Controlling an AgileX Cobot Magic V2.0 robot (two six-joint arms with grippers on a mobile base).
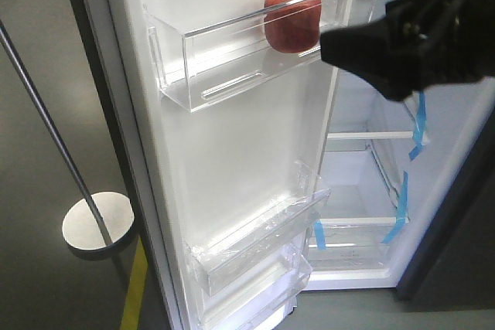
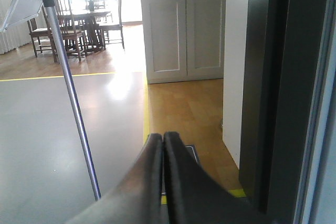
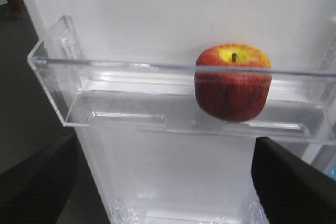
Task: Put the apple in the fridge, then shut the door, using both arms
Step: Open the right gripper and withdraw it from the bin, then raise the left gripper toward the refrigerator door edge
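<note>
The firm apple [image 3: 233,81] sits in the door [image 1: 232,160]'s upper bin [image 1: 224,26]; the right claw [image 3: 164,156] gapes empty, the left claw [image 2: 163,139] is closed on nothing, and the stiff door probably swings lightly if pushed near its outer edge.

Upper door bin [image 1: 224,59] is open on top; its clear front wall blocks a straight-in reach, and the apple [image 1: 292,19] sits toward the hinge end, the rest free. Right gripper [image 3: 163,166] sits spread just outside that wall, nothing between its fingers. Left gripper [image 2: 163,137], pinched shut, faces bare floor [image 2: 47,145], with a slanted pole [image 2: 73,108] on one side and a dark panel [image 2: 273,77] close on the other.
</note>
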